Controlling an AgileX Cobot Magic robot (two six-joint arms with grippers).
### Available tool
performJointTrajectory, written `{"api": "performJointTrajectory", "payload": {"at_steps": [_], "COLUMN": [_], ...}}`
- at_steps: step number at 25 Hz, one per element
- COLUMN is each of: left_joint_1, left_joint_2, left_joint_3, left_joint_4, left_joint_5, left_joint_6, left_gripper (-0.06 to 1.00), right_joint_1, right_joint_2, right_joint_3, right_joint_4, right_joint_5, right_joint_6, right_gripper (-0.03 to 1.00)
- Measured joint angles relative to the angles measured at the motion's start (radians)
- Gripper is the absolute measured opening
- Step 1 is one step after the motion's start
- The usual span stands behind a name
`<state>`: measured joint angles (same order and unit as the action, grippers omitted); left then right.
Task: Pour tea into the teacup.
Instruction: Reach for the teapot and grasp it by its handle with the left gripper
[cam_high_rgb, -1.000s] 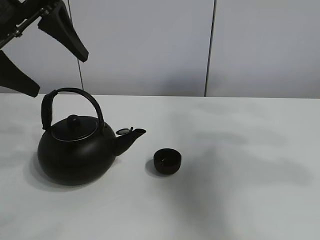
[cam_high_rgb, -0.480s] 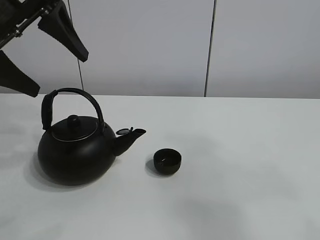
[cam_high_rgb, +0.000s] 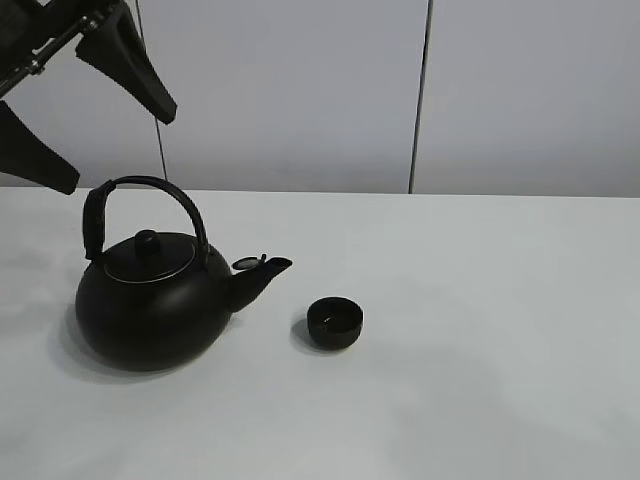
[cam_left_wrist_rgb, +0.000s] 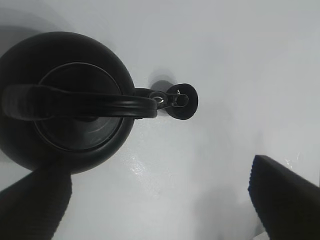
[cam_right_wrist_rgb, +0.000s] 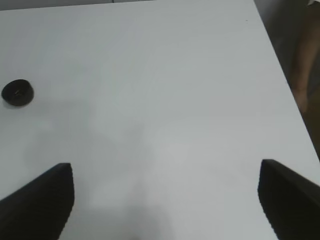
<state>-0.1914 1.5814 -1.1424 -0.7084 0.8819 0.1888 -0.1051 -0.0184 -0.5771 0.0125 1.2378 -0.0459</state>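
The big black kettle (cam_high_rgb: 150, 305) with an arched handle stands on the white table at the left, its spout pointing right. The tiny black teacup (cam_high_rgb: 335, 322) stands just right of the spout, apart from it. My left gripper (cam_high_rgb: 115, 150) hangs open and empty above the kettle's handle. From the left wrist I look straight down on the kettle (cam_left_wrist_rgb: 65, 105); the spout overlaps the teacup (cam_left_wrist_rgb: 186, 102), and the gripper (cam_left_wrist_rgb: 157, 172) is wide open. My right gripper (cam_right_wrist_rgb: 165, 170) is open and empty, well to the right of the teacup (cam_right_wrist_rgb: 17, 92). No stream of tea shows.
The white table (cam_high_rgb: 480, 300) runs back to a pale panelled wall (cam_high_rgb: 300, 90). In the right wrist view the table's edge (cam_right_wrist_rgb: 280, 75) drops off to darker floor.
A faint shadow on the table to the right of the teacup has faded and shifted. The kettle, the teacup and the left gripper have not moved.
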Motion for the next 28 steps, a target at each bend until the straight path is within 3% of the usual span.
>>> {"api": "performJointTrajectory", "payload": {"at_steps": [5, 8, 28], "left_joint_1": [0.000, 0.000, 0.000], "left_joint_2": [0.000, 0.000, 0.000], "left_joint_3": [0.000, 0.000, 0.000], "left_joint_4": [0.000, 0.000, 0.000], "left_joint_5": [0.000, 0.000, 0.000], "left_joint_6": [0.000, 0.000, 0.000], "left_gripper": [0.69, 0.69, 0.69], "right_joint_1": [0.147, 0.192, 0.202], "right_joint_2": [0.000, 0.000, 0.000], "right_joint_3": [0.001, 0.042, 0.069], "right_joint_4": [0.000, -0.004, -0.023], "right_joint_5": [-0.034, -0.034, -0.056], "right_joint_6": [0.035, 0.075, 0.098], "right_gripper": [0.69, 0.69, 0.69]}}
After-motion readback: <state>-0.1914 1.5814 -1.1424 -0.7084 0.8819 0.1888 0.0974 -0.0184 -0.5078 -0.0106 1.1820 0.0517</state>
